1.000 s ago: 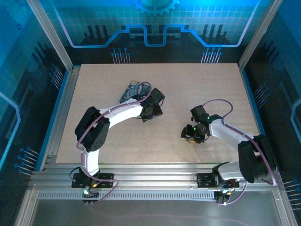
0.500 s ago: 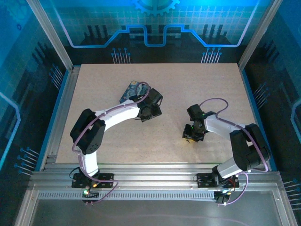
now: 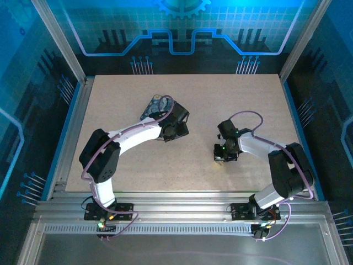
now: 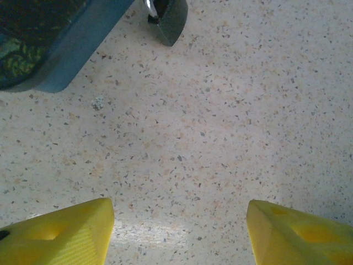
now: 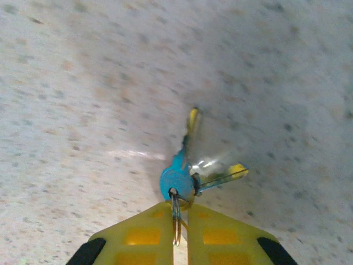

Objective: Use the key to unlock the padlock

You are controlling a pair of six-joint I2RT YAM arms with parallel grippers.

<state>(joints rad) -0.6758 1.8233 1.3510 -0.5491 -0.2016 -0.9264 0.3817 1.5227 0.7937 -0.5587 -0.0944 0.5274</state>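
- The right gripper (image 5: 176, 212) has its yellow fingers (image 5: 144, 234) drawn together until only a narrow slit is left between them, and the thin wire ring of the key (image 5: 176, 180) is pinched in that slit
- The key's bluish round head sits just past the fingertips, and its slim blade points away from the gripper, ending in a yellowish tip
- A second slim blade (image 5: 223, 176) fans out to the right from the same ring
- The right wrist view is blurred, so it cannot be told whether the key touches the table (image 5: 83, 83) or hangs just above it
- In the top view the right gripper (image 3: 225, 156) points down at the table right of centre, well apart from the left arm
- The left gripper (image 4: 179, 221) stands wide open, one yellow fingertip (image 4: 60, 234) at each lower corner of its wrist view and bare speckled table between them
- The padlock (image 4: 170, 19) lies on the table at the top edge of that view, a small dark body with a bit of grey shackle showing, just beside the corner of the dark box (image 4: 60, 49)
- Seen from above, the left gripper (image 3: 172, 131) is next to the box (image 3: 154, 105), left of the table's centre
- The padlock and the key are well apart, each by a different arm
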